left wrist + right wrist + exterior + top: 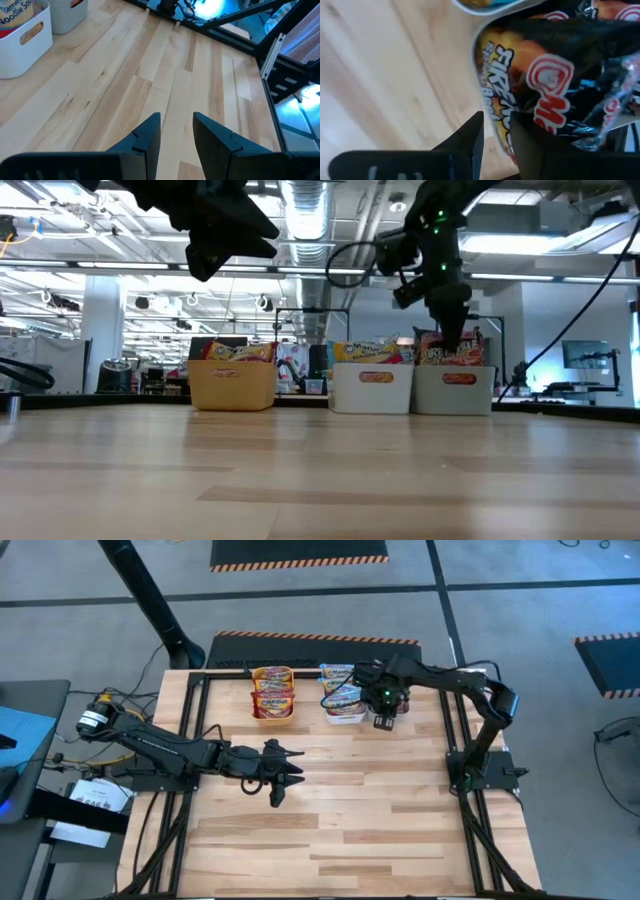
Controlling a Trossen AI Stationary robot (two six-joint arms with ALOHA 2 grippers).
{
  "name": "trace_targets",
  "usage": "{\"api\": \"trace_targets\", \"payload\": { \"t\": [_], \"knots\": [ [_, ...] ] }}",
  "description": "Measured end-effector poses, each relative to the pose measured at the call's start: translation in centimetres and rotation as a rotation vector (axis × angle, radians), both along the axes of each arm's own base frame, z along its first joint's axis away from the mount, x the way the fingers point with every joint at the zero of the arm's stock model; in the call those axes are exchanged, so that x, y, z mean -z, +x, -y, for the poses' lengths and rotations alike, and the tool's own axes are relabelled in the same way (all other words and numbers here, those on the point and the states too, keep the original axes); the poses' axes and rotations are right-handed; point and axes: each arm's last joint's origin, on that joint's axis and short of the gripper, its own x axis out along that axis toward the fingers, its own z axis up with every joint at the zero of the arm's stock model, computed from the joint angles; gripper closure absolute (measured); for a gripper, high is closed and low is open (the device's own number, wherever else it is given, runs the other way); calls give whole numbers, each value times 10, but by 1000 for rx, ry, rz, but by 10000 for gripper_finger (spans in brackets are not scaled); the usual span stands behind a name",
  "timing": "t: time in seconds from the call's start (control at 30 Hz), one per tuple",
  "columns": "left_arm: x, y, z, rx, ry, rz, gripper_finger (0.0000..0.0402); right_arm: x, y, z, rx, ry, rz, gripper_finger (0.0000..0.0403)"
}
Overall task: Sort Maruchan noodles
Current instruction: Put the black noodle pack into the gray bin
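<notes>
Three bins stand in a row at the table's far edge. The orange bin [272, 712] holds orange-yellow Maruchan noodles [272, 680]. The white bin [345, 714] holds light blue packets [338, 680]. The grey bin [455, 390] holds dark maroon packets [540, 85]. My right gripper [497, 117] points down over the grey bin's near rim [476, 55], open by a narrow gap, just above the top maroon packet. My left gripper [176, 117] hovers open over bare wood at the table's middle left [297, 768], with nothing between its fingers.
A black frame rail [300, 668] runs behind the bins at the far edge, and frame bars lie flat along the table's left and right sides. Bare wood [360, 820] stretches from the bins to the near edge.
</notes>
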Motion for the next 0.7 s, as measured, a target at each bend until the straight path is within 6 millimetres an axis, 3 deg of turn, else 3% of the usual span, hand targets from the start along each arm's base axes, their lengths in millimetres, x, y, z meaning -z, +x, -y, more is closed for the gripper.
{"api": "trace_targets", "payload": {
  "t": [0.37,0.7],
  "knots": [
    [2,-1,0,3,14,-27,299,15,2,18,27,13,-7,306],
    [3,-1,0,-1,4,-28,299,14,0,15,16,37,-12,306]
  ]
}}
